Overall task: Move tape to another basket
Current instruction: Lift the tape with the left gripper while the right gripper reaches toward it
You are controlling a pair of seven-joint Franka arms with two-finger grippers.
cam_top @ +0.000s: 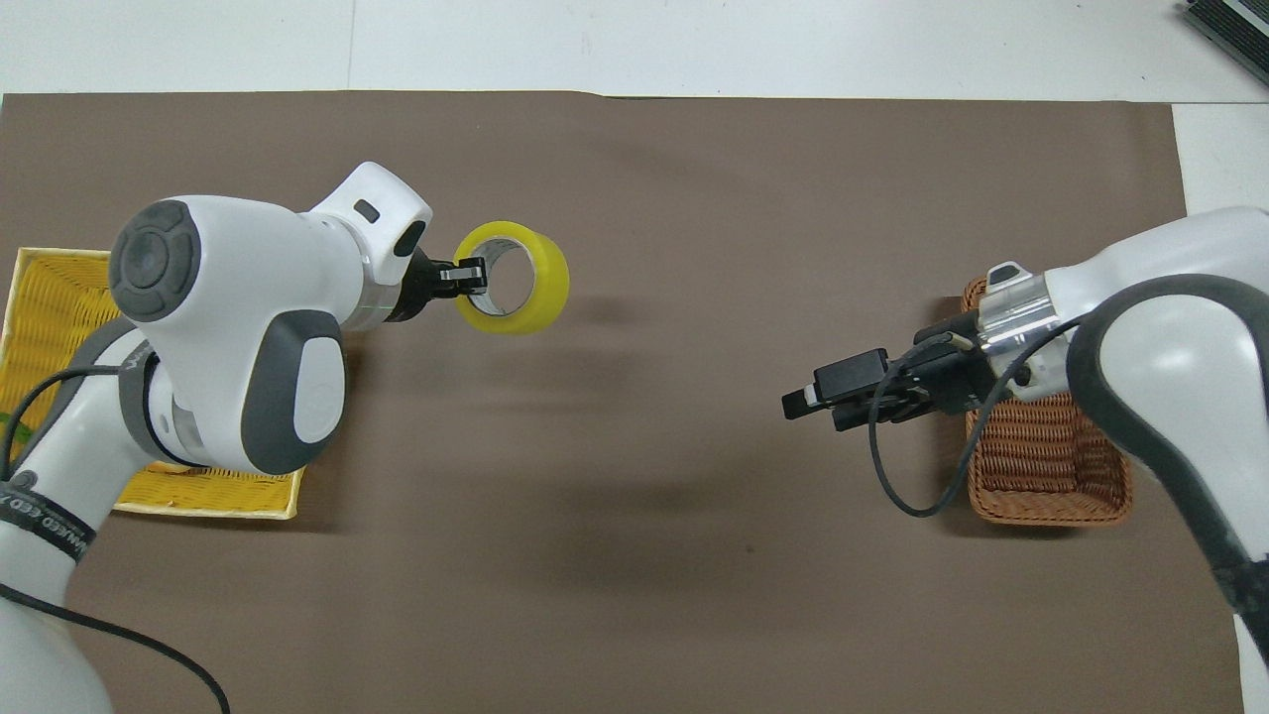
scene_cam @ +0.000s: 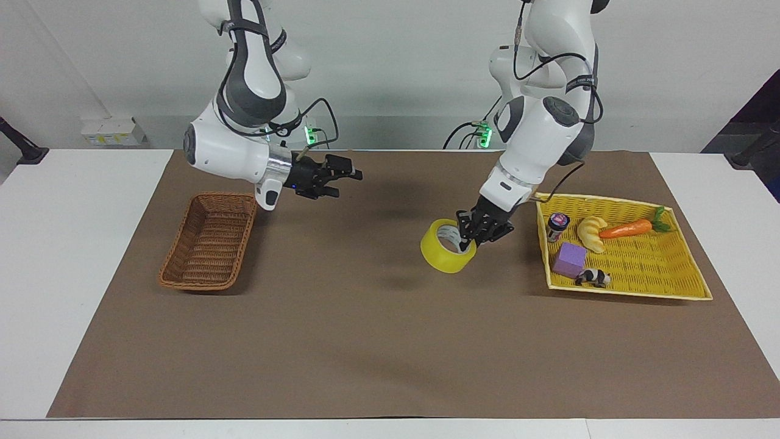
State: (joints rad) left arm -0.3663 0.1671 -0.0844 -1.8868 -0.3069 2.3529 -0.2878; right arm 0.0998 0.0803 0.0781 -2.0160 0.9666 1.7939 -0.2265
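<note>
Brown paper (scene_cam: pixel 378 341) covers the white table. Over it, the left gripper (scene_cam: pixel 472 239) (cam_top: pixel 466 278) pinches the rim of the tape (scene_cam: pixel 446 246) (cam_top: pixel 516 278), holding the roll in the air just off the yellow tray (scene_cam: pixel 640 289) (cam_top: pixel 213 491). The right gripper (scene_cam: pixel 344 177) (cam_top: pixel 808 399) hovers with fingers parted over the paper beside the brown wicker basket (scene_cam: pixel 208 241) (cam_top: pixel 1051 476), pointing toward the tape.

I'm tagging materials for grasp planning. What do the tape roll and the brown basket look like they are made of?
The tape, held by the left gripper, looks like glossy yellow plastic film wound on a whitish core, probably cardboard; its smooth face shines. The brown basket looks like woven wicker or rattan with a matte finish: its ribbed weave shows on walls and floor.
</note>
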